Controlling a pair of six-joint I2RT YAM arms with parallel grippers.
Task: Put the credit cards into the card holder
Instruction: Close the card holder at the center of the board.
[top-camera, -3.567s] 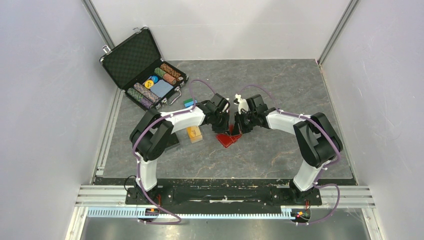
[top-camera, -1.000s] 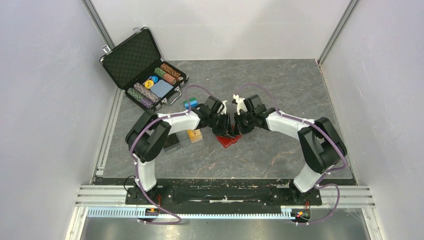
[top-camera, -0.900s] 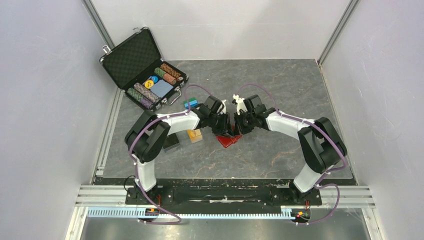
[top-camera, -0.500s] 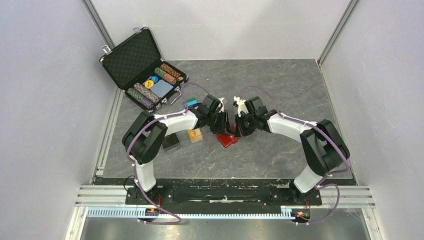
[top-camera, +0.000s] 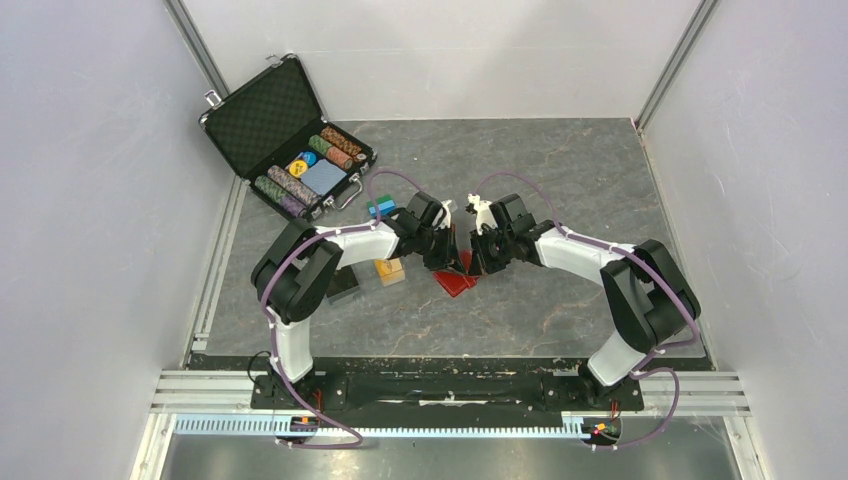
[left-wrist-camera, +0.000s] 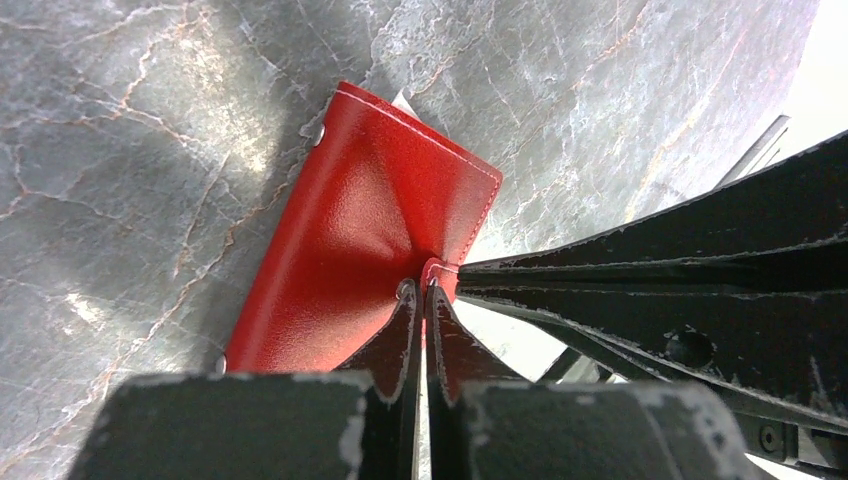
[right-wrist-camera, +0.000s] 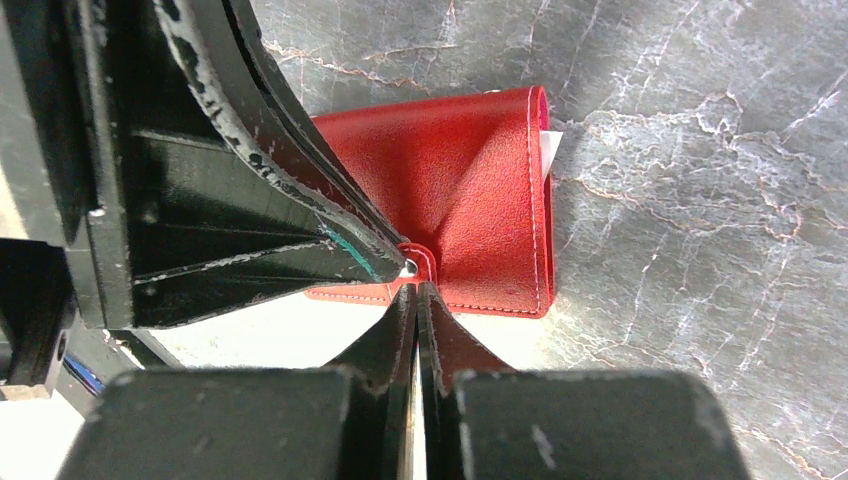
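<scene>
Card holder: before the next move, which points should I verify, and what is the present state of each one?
1. Left end effector shut on the tab of the card holder: ok.
2. Right end effector shut on the same tab: ok.
3. Slots open and reachable: cannot tell, only the outer side shows.
4. Pale card fully inside: not ok, a corner sticks out.
5. Orange cards inserted: not ok, lying on the table.

Top cam: left gripper (top-camera: 452, 262) and right gripper (top-camera: 470, 262) cover most of the card holder (top-camera: 455, 284); I only get its near red corner. Wrist cams show outer leather only, the inside is hidden. A pale sliver (left-wrist-camera: 403, 99) pokes out at the far edge, and I can't tell if it's a card. Orange card (top-camera: 388, 270) is partly under the left arm (top-camera: 350, 240).
</scene>
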